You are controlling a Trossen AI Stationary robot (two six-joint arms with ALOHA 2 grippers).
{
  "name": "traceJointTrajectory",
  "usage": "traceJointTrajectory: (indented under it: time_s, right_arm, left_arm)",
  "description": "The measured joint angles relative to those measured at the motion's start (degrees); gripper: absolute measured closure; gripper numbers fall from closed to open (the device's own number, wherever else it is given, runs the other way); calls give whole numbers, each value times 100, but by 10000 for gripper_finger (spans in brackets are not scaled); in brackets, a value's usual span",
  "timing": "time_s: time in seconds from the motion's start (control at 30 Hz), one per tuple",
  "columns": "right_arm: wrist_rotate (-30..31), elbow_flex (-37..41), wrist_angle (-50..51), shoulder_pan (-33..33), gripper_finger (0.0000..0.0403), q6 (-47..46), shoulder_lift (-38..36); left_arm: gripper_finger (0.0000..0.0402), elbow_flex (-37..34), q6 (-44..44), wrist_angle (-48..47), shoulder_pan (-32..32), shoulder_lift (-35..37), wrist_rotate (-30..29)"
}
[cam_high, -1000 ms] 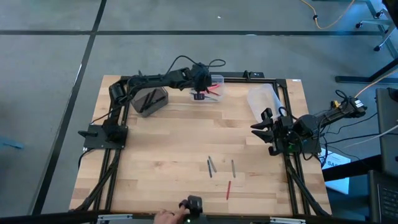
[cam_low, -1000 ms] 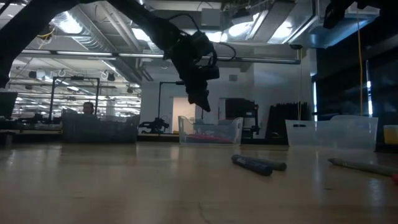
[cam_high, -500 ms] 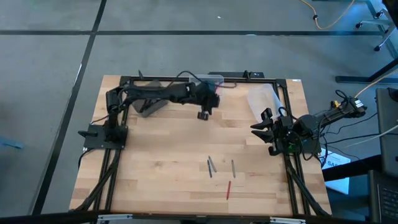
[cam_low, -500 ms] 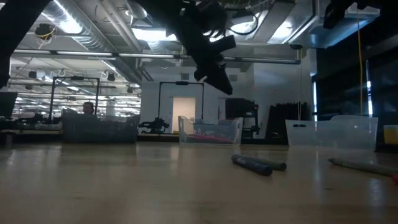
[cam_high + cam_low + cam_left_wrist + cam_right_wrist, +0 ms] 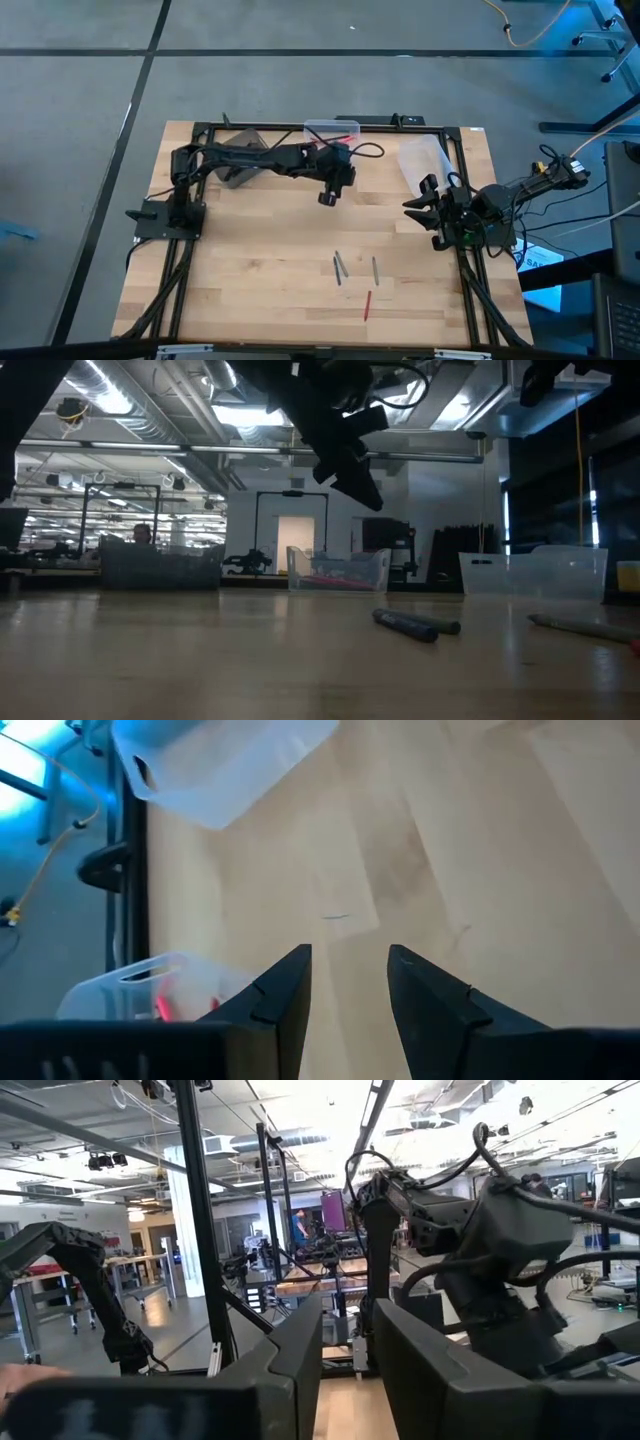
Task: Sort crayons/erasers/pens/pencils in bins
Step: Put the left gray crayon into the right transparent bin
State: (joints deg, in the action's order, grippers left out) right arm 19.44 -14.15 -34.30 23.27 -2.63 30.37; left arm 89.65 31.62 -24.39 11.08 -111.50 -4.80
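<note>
The left pincer [image 5: 327, 198], fingers apart and empty, now hangs nearer than the clear bin [image 5: 333, 132], out over the tabletop [image 5: 260, 260]. The right pincer [image 5: 418, 205] waits unmoved at the right edge, fingers apart; three sticks [image 5: 338, 268] lie near centre as before.

From table height the left tool [image 5: 362, 488] hangs in the air above the far middle of the table [image 5: 200, 660], tilted down and carrying nothing that can be seen; it shows only as a dark shape, so how its fingers stand is hard to make out. Three bins stand along the far edge: a dark bin [image 5: 160, 568], a clear bin [image 5: 338, 570] with something pink or red inside, and a whitish bin [image 5: 533, 574]. Nearer, a dark pen [image 5: 405, 624] lies flat on the wood, and a grey pencil [image 5: 582, 627] lies beside it.
</note>
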Motion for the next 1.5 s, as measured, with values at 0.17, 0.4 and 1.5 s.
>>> traceJointTrajectory:
  time_s: [0.17,0.4,1.5]
  right_arm:
    - [-9,0,0,5,305,-9,-2]
    - [-3,0,-19,35,305,31,-3]
    - [-5,0,13,11,305,278,24]
  left_arm:
    - [276,-471,-157,147,-151,280,-3]
    - [276,-2182,-555,1736,-673,1399,215]
    - [278,-1296,-905,2849,-2664,-605,1919]
